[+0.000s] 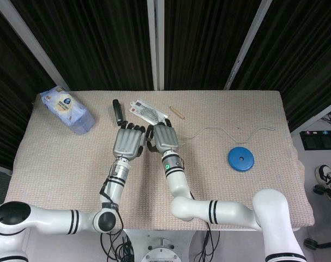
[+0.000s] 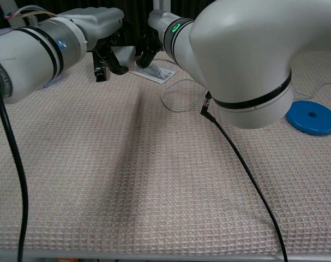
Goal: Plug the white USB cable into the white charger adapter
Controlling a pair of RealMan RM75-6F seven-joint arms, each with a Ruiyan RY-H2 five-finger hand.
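The white charger adapter (image 2: 124,54) sits raised off the tabletop (image 2: 127,180) between your two hands, toward the far side of the cloth and left of centre. In the chest view it shows as a pale block with your left hand (image 2: 102,30) curled around its left side, so you are holding it there. Which face carries the socket is hidden by the fingers; the block's long axis looks roughly level and runs across the table toward your right hand, though that is a judgement from a small patch of white.

The white USB cable (image 1: 230,131) trails from your right hand (image 1: 164,137) across the cloth toward the right edge, in shallow waves, so its long run lies left to right. Your right hand is closed with its fingers bent down beside the adapter, and the cable leads into it, so it appears to grip the plug end. The plug itself is hidden in both views, so you cannot tell whether it points squarely at the socket or has entered it.

Both parts are picked up and brought close together, so the task looks well along. What is left is the seating itself: line the plug up with the socket and push it home.

The blue disc (image 1: 240,159) lies near the cable's right stretch, well apart from your hands.
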